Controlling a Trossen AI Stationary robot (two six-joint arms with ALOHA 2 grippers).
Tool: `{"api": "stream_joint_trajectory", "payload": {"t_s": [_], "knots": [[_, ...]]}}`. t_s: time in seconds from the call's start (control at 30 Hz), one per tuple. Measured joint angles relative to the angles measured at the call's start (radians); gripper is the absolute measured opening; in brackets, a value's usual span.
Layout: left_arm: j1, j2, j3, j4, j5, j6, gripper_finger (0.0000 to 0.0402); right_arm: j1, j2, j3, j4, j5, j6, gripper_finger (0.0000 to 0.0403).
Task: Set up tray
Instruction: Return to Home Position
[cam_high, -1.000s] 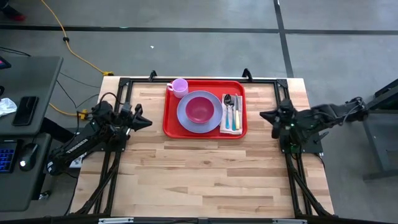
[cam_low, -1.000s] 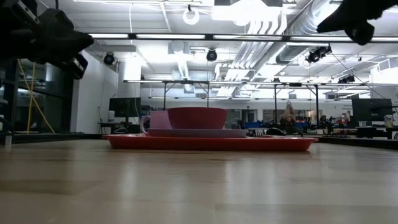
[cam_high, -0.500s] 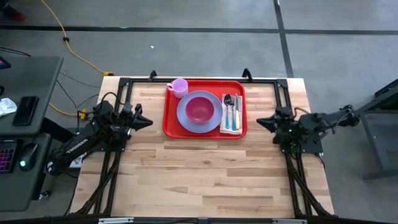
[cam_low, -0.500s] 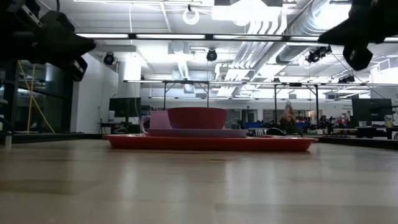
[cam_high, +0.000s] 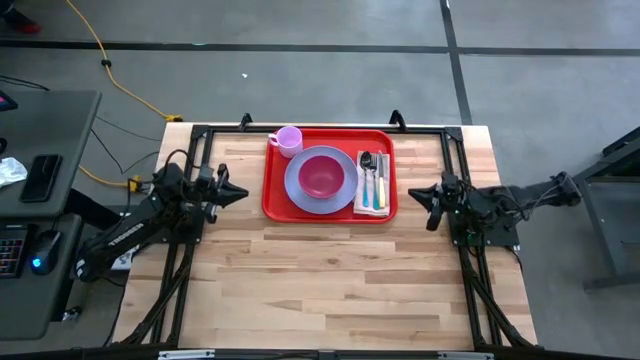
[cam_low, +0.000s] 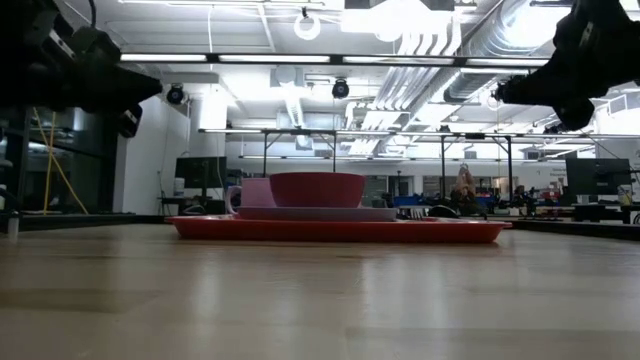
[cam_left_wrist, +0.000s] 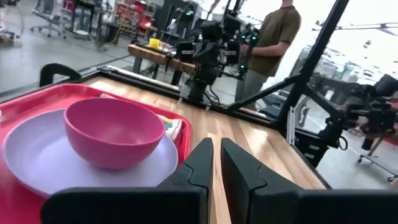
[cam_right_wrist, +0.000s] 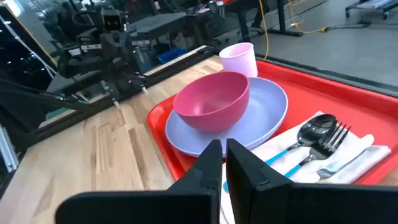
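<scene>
Red tray (cam_high: 340, 137): 12 o'clock edge of table (cam_high: 330, 280), holding lavender plate (cam_high: 296, 182) with pink bowl (cam_high: 321, 174), cup (cam_high: 289, 140) at 11 o'clock, cutlery on napkin (cam_high: 372, 208) at 3 o'clock | Left gripper (cam_high: 236, 193): tray's 9 o'clock, apart, fingers narrow, empty | Right gripper (cam_high: 418, 193): tray's 3 o'clock, apart, fingers narrow, empty

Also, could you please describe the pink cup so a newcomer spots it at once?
Find the large red rectangular plastic tray at the wooden table's far edge. In its far left corner, beside the round lavender plate, stands the small pink plastic cup: the only handled vessel, off the plate.
</scene>
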Motion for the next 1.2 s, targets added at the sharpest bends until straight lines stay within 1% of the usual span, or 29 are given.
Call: {"api": "stream_joint_trajectory", "payload": {"t_s": [0.07, 0.27, 0.37, 0.4, 0.53, 0.73, 0.9, 1.03, 1.1, 1.2], "knots": [[0.000, 0.003, -0.030, 0.063, 0.021, -0.025, 0.0062, -0.030, 0.000, 0.000, 0.002, -0.040, -0.016, 0.0000], [0.000, 0.015, -0.029, 0.080, 0.050, -0.037, 0.0062, -0.110, 0.000, 0.000, 0.018, -0.208, -0.025, 0.0000], [-0.008, 0.019, -0.029, 0.084, 0.032, -0.051, 0.0062, -0.128, 0.000, 0.000, 0.030, -0.219, -0.052, 0.0000], [-0.017, 0.020, -0.029, 0.082, -0.001, -0.050, 0.0062, -0.132, 0.000, 0.000, 0.031, -0.204, -0.060, 0.0000], [-0.091, 0.029, -0.029, 0.077, -0.186, -0.021, 0.0062, -0.143, 0.001, 0.000, 0.002, -0.142, -0.040, 0.0000], [-0.255, 0.112, -0.030, 0.073, -0.349, -0.013, 0.0062, -0.142, 0.026, 0.000, -0.007, -0.116, -0.012, 0.0000], [-0.398, 0.196, -0.030, 0.148, -0.530, -0.008, 0.0062, -0.142, 0.101, 0.000, 0.009, -0.077, 0.015, 0.0000], [-0.470, 0.236, -0.029, 0.185, -0.613, 0.006, 0.0062, -0.142, 0.159, 0.000, 0.043, -0.037, 0.001, 0.0000], [-0.486, 0.235, -0.019, 0.163, -0.623, 0.016, 0.0062, -0.142, 0.166, 0.000, 0.053, -0.021, 0.003, 0.0000], [-0.484, 0.218, 0.026, 0.125, -0.611, 0.051, 0.0062, -0.142, 0.150, 0.000, 0.053, -0.030, -0.007, 0.0000]]}}
